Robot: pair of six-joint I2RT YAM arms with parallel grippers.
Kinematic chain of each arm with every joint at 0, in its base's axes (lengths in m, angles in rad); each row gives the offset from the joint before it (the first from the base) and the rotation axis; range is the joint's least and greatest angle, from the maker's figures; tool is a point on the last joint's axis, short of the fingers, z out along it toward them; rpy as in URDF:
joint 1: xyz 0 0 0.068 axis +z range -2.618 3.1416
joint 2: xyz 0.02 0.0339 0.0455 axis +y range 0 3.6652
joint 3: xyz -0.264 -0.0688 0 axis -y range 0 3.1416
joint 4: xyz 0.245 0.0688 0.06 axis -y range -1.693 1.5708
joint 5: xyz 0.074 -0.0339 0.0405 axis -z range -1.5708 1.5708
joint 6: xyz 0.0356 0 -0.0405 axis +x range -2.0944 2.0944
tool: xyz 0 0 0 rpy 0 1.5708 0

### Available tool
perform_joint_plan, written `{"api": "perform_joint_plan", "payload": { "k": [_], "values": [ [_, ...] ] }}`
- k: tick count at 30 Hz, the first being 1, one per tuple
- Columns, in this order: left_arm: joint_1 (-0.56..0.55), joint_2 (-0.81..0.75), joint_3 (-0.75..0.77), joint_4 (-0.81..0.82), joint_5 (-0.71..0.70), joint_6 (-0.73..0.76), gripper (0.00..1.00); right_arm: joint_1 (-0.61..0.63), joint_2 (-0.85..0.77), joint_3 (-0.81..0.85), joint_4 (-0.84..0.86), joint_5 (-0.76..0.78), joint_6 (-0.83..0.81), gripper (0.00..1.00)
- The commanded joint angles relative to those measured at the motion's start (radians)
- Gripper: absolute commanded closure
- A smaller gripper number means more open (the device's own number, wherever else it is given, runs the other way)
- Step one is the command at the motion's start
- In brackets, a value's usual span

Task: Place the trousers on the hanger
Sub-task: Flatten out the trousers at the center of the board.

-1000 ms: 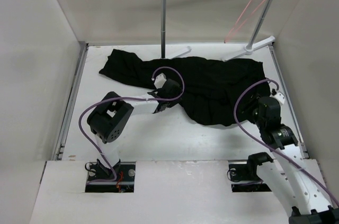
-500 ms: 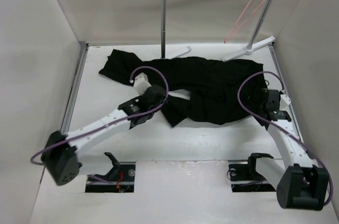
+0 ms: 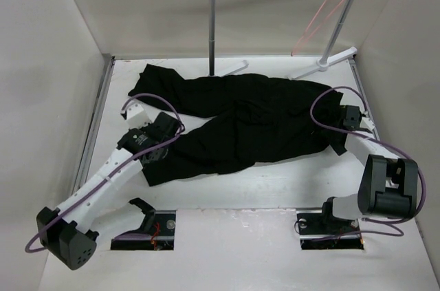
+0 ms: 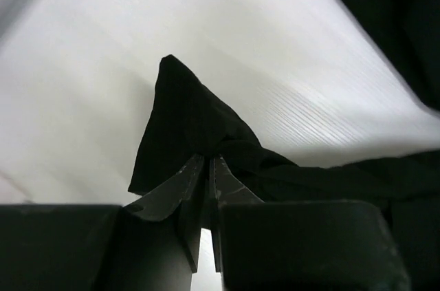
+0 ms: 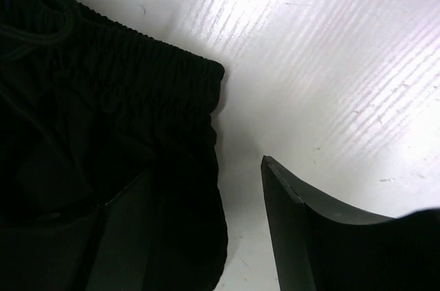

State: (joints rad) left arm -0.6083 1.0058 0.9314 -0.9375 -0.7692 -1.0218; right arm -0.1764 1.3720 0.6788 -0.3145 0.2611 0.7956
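The black trousers (image 3: 261,112) lie spread across the table, waistband at the right, one leg reaching the far left and the other drawn toward the near left. My left gripper (image 3: 152,159) is shut on that near leg's hem, and the left wrist view shows the hem (image 4: 185,119) pinched between my closed jaws (image 4: 207,159). My right gripper (image 3: 338,141) is open at the waistband's near right corner. In the right wrist view (image 5: 206,167) one finger overlaps the elastic waistband (image 5: 103,98) and the other finger (image 5: 289,215) is over bare table. The pinkish-red hanger (image 3: 323,9) hangs on the rack's right end.
The grey metal rack (image 3: 213,23) with white joints stands at the back, its feet (image 3: 323,64) on the table beside the trousers. White walls close in left, right and back. A raised strip (image 3: 93,126) runs along the table's left edge.
My left gripper has dragged the trouser leg from the middle toward the near left, straightening it. My right arm has folded down and its gripper has moved to the waistband corner.
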Motion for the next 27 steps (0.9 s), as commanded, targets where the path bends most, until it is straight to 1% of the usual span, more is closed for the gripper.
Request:
{"api": "perform_joint_plan", "payload": {
  "k": [1, 3, 4, 5, 6, 7, 8, 9, 10, 11, 12, 13, 15, 17, 19, 21, 24, 26, 27],
  "values": [
    [0.124, 0.004, 0.024, -0.078, -0.147, 0.162, 0.94, -0.002, 0.004, 0.057, 0.071, -0.003, 0.025, 0.36],
    [0.274, 0.023, -0.021, 0.085, -0.133, 0.297, 0.91, -0.002, -0.022, 0.048, 0.068, 0.004, 0.031, 0.34],
    [0.364, 0.048, -0.044, 0.185, -0.064, 0.371, 0.87, -0.002, -0.039, 0.042, 0.066, 0.006, 0.031, 0.32],
    [0.455, 0.089, -0.055, 0.262, 0.046, 0.437, 0.80, -0.002, -0.062, 0.033, 0.063, 0.007, 0.036, 0.30],
    [0.544, 0.127, -0.048, 0.291, 0.174, 0.468, 0.73, -0.002, -0.083, 0.024, 0.063, 0.007, 0.042, 0.29],
    [0.596, 0.145, -0.028, 0.278, 0.279, 0.454, 0.64, -0.002, -0.109, 0.015, 0.066, 0.000, 0.044, 0.28],
    [0.618, 0.131, -0.022, 0.261, 0.325, 0.438, 0.55, -0.002, -0.131, 0.013, 0.060, -0.003, 0.045, 0.28],
    [0.603, 0.091, -0.025, 0.246, 0.329, 0.419, 0.46, -0.002, -0.157, 0.011, 0.052, -0.003, 0.047, 0.28],
    [0.568, 0.045, -0.037, 0.230, 0.321, 0.407, 0.43, -0.002, -0.180, 0.008, 0.048, 0.000, 0.050, 0.27],
    [0.518, -0.004, -0.051, 0.197, 0.312, 0.391, 0.42, -0.002, -0.195, 0.008, 0.046, 0.000, 0.051, 0.27],
    [0.462, -0.048, -0.066, 0.145, 0.311, 0.347, 0.44, -0.002, -0.205, 0.011, 0.043, -0.005, 0.054, 0.27],
    [0.403, -0.091, -0.089, 0.085, 0.317, 0.274, 0.46, 0.007, -0.212, 0.014, 0.034, -0.008, 0.056, 0.27],
    [0.318, -0.160, -0.141, 0.004, 0.326, 0.139, 0.49, 0.022, -0.231, 0.013, 0.020, -0.003, 0.062, 0.26],
    [0.257, -0.219, -0.212, -0.036, 0.362, -0.013, 0.49, 0.031, -0.241, -0.001, 0.015, 0.007, 0.070, 0.27],
    [0.242, -0.231, -0.270, -0.011, 0.386, -0.089, 0.49, 0.031, -0.240, -0.018, 0.020, 0.020, 0.070, 0.27],
    [0.245, -0.198, -0.304, 0.055, 0.418, -0.116, 0.49, 0.001, -0.214, -0.024, 0.026, 0.021, 0.067, 0.27],
    [0.255, -0.142, -0.333, 0.170, 0.427, -0.133, 0.49, -0.047, -0.168, -0.018, 0.052, 0.015, 0.059, 0.28],
    [0.287, -0.099, -0.351, 0.239, 0.426, -0.138, 0.49, -0.062, -0.111, -0.007, 0.098, -0.014, 0.051, 0.30],
    [0.311, -0.078, -0.362, 0.268, 0.426, -0.138, 0.51, -0.064, -0.084, -0.001, 0.121, -0.043, 0.050, 0.32]
  ]
}}
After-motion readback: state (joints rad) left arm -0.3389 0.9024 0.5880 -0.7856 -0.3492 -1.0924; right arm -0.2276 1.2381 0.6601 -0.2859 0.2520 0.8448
